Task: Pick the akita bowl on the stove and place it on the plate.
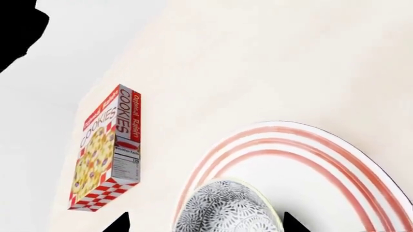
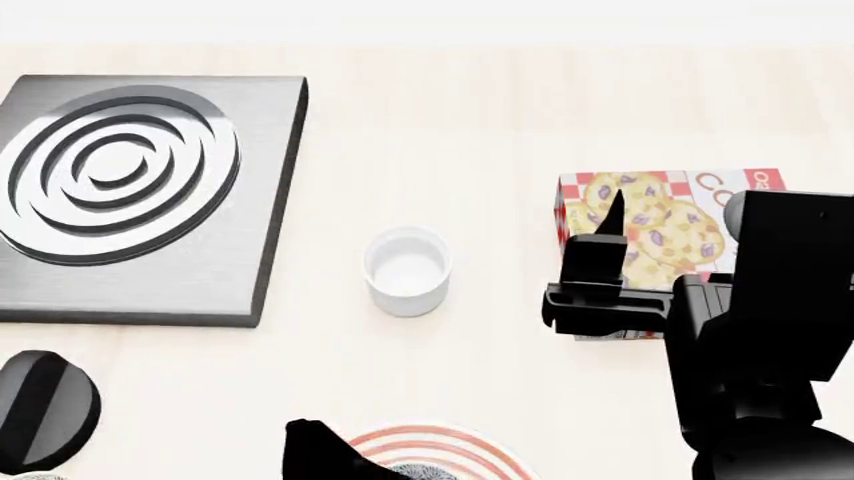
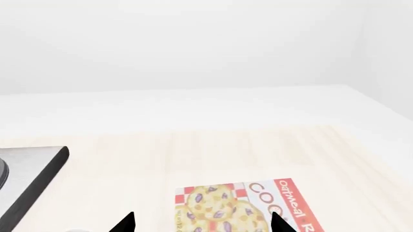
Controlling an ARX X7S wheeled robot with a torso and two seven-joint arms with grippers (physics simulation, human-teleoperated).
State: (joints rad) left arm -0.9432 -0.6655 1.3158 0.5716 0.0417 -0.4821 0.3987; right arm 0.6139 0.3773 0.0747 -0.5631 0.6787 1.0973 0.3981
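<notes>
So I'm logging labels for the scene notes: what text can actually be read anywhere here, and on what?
"COOKIES": front of the cookie box, large letters, in the left wrist view.
"Oatmeal Raisin COOKIES": red side strip of the same box.
"Nutrition Facts": side panel heading, barely legible; the figures under it are too small to read.
"COO" and "Oatmeal R": same box, cut off in the right wrist view.
Nothing else carries text.

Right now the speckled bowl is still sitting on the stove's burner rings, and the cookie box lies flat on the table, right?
Not quite. The stove is bare in the head view; the left wrist view shows the speckled bowl over the red-ringed plate, between the left gripper fingertips. The cookie box does lie flat on the table.
</notes>
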